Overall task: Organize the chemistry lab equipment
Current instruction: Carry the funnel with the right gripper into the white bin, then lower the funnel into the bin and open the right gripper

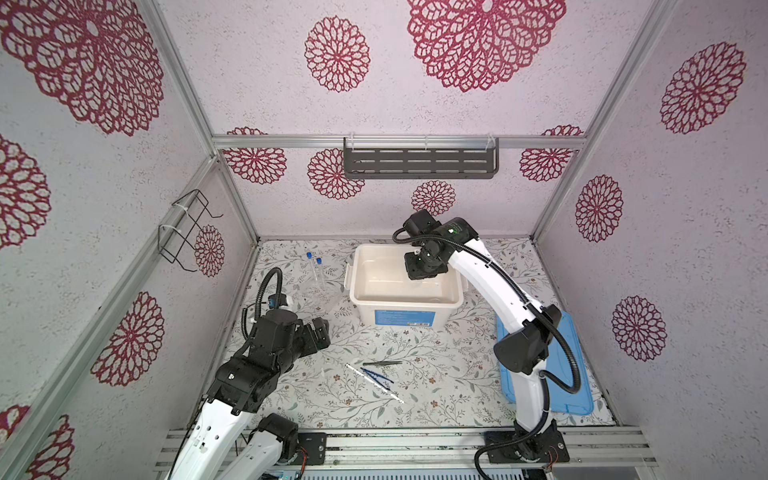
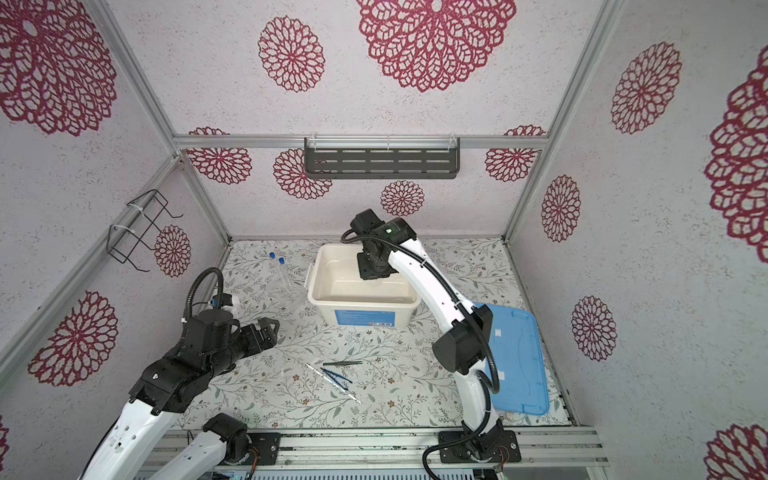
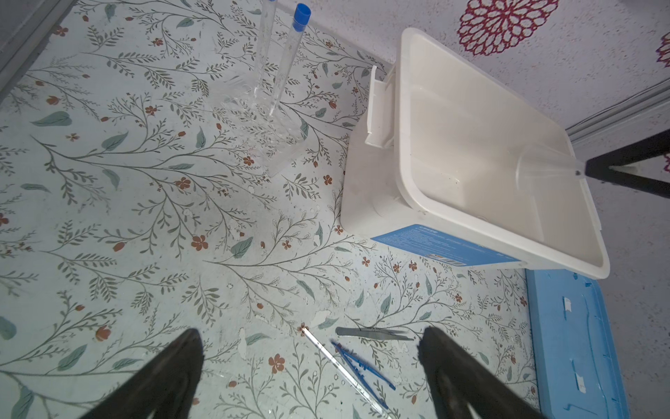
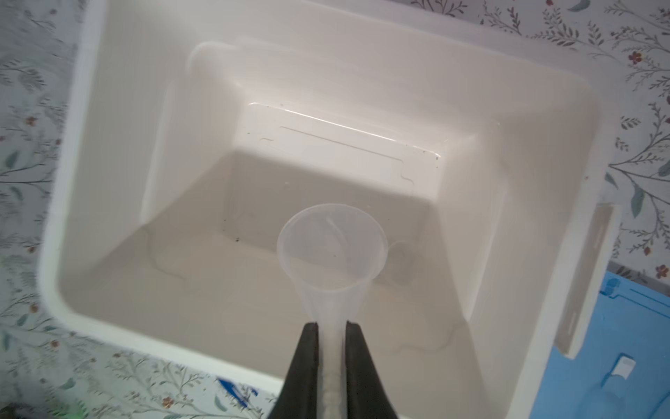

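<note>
Right claw (image 4: 331,326): pinching the stem of the clear funnel (image 4: 331,250); bowl just beyond its tips, over the white tub (image 4: 362,65).
Left claw (image 3: 311,333): wide open, empty; dark tweezers (image 3: 369,333), blue tweezers (image 3: 362,364) and white stick (image 3: 326,353) on the worktop (image 3: 108,217) ahead of its tips.

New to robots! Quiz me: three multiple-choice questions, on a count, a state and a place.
1. How many blue-capped tubes stand in the clear rack? A one B two C five
2. The left gripper is: A shut on a tube B open, empty C shut on the rack
3. The clear funnel is: A in the rack B in the left gripper C in the right gripper, over the white tub
Answers: B, two stand there; B, its jaws stand apart, nothing between; C, jaws pinch its stem.
</note>
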You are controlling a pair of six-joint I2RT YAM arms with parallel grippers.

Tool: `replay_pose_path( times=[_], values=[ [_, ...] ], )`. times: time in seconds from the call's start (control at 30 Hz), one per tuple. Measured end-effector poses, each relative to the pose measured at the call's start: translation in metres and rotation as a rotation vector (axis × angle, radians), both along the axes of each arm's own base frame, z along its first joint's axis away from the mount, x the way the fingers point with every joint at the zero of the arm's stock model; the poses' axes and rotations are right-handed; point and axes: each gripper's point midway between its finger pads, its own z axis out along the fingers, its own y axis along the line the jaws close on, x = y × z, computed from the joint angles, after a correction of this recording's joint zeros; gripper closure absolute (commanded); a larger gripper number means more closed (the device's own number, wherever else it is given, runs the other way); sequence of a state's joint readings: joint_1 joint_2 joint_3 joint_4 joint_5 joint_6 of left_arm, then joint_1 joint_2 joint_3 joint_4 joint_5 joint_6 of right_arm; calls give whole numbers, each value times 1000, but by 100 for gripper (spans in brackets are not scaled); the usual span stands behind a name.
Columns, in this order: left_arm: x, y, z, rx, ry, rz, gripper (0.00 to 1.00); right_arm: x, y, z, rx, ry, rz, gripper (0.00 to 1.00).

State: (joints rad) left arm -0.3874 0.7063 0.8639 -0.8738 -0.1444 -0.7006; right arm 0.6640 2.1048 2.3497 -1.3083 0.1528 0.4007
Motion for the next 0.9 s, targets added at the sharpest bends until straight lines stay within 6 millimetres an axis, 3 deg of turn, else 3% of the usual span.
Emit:
replay_pose_path(
  times=[0.23, 0.57, 0.9],
  values=[
    [-2, 2, 0, -16, 2, 24, 3, 33, -29, -55, -194, 32, -17, 90],
    [-7, 9, -11, -5, 29, 61, 3, 71, -60, -101, -276, 60, -39, 90],
    [-10, 18, -13, 29, 33, 92, 3, 90, -65, -107, -251, 25, -33, 87]
  ],
)
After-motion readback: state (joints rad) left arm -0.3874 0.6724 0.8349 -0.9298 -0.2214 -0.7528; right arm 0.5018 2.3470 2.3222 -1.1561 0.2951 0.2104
